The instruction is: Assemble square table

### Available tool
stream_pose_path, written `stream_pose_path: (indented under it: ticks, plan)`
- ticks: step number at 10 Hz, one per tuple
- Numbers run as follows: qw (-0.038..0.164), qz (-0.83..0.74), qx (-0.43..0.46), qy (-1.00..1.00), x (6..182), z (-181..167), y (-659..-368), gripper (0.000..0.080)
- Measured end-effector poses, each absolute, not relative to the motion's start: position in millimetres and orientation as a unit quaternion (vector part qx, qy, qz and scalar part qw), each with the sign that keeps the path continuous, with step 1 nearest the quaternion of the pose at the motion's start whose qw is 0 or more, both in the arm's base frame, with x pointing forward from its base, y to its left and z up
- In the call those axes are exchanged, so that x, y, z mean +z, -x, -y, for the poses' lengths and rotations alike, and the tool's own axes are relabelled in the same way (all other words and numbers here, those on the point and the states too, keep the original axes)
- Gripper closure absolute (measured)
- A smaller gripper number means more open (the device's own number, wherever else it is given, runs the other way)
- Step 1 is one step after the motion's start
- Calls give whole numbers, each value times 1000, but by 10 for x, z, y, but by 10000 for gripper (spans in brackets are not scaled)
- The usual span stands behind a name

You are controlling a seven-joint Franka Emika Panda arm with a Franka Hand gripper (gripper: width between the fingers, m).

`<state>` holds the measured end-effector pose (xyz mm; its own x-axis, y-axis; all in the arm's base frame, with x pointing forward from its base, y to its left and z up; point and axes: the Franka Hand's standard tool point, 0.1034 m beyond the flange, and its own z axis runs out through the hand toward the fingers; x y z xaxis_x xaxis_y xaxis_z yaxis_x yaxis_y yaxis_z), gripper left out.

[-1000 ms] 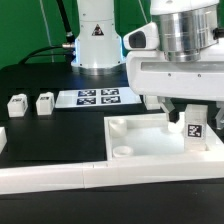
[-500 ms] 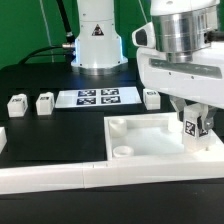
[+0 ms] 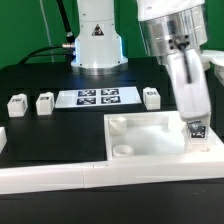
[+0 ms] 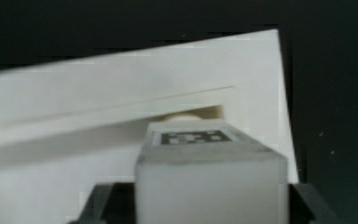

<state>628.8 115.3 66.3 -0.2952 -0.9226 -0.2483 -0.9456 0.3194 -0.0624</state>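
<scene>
The square table's white slab [image 3: 150, 140] lies with its raised rim and round corner sockets facing up. It fills the wrist view [image 4: 123, 95] as well. My gripper [image 3: 196, 126] is shut on a white tagged leg [image 3: 197, 131] and holds it low over the slab's corner at the exterior view's right. In the wrist view the leg [image 4: 202, 165] stands between my dark fingers [image 4: 105, 205], its tag facing the camera. Three more tagged legs lie on the black table: two at the exterior view's left [image 3: 16, 104] [image 3: 44, 102] and one behind the slab [image 3: 151, 97].
The marker board [image 3: 98, 97] lies flat behind the slab. The long white border wall [image 3: 90, 180] runs along the front edge, with a white piece [image 3: 2, 135] at the exterior view's left. The arm's base [image 3: 97, 40] stands at the back.
The arm has turned the gripper in place, with the leg still at the slab's corner. The leg behind the slab has come fully into view.
</scene>
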Motion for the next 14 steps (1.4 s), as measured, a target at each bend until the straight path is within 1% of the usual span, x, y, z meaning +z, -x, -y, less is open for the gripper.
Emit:
stream_pose_path:
  ticks: [2,3,6,7,8,9,10,11,14]
  plan:
    - [118,-833,46,539,668,-1149,-6288,508]
    - [112,-844,47,523,670,-1114,-6283,506]
    - [109,-845,44,522,659,-1098,-6275,505]
    - [108,-845,44,522,653,-1097,-6273,318]
    - [109,-844,44,523,666,-1111,-6273,318]
    - [114,-839,43,531,758,-1162,-6260,189]
    - [121,-833,43,537,900,-1190,-6221,162]
    - [125,-832,44,538,993,-1195,-6200,162]
    - [122,-832,44,539,947,-1191,-6189,151]
